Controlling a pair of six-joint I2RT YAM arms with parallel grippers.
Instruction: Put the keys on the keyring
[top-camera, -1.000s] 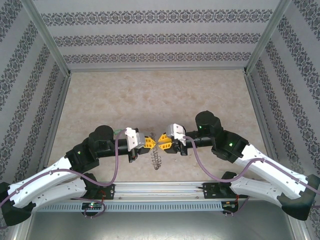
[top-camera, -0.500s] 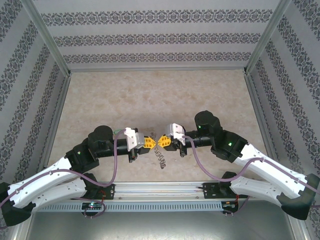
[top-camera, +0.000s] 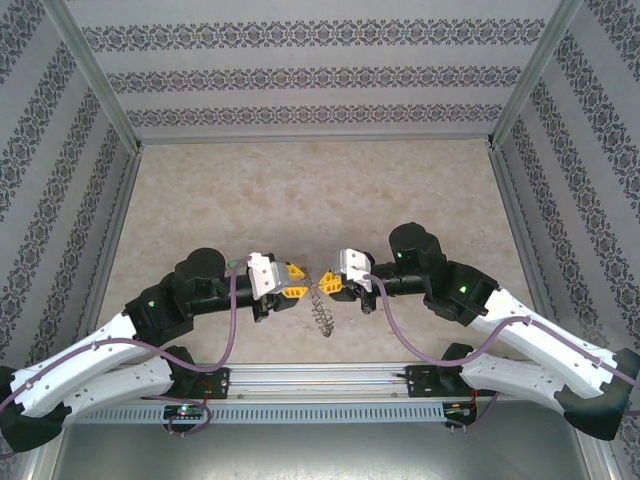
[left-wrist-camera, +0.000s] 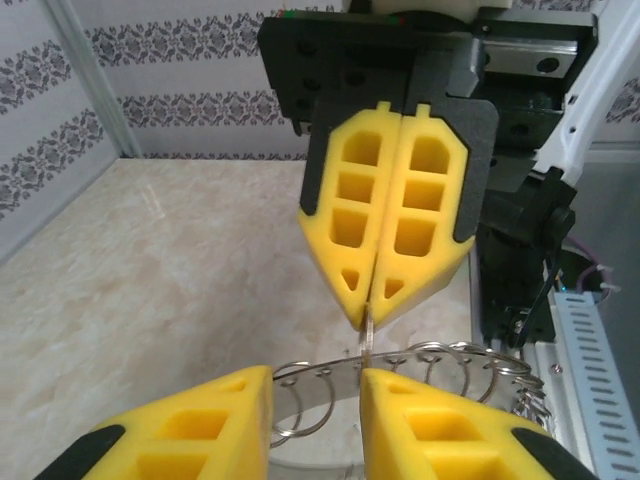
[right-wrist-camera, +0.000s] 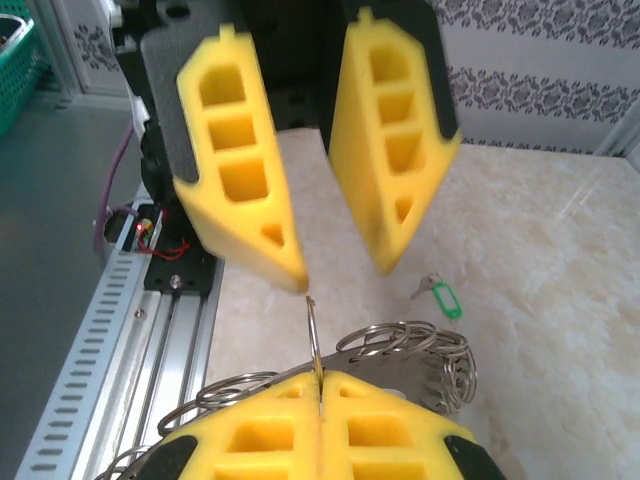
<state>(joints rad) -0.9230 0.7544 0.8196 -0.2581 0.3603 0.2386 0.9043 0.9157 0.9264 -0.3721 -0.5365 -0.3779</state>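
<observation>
Holds keyring (top-camera: 321, 310) pinched in right gripper (top-camera: 325, 285) above table's (top-camera: 300, 190) near edge; left gripper (top-camera: 297, 280) close opposite, jaws parted. Green-tagged key (right-wrist-camera: 438, 296) flat on table beyond.

The top camera sits high above and behind the arms (top-camera: 120, 350), looking down and forward over the whole table (top-camera: 300, 190) to the far wall (top-camera: 320, 75), from well back. The left wrist camera rides just behind the left gripper (left-wrist-camera: 315, 385), looks along its fingers and meets the right gripper (left-wrist-camera: 366, 318) head-on, very close. The right wrist camera mirrors it, facing the opposite way over its own fingers, with the near rail (right-wrist-camera: 150, 330) at its left edge. All three views share the keyring (top-camera: 319, 310) at the gap between the two grippers.
</observation>
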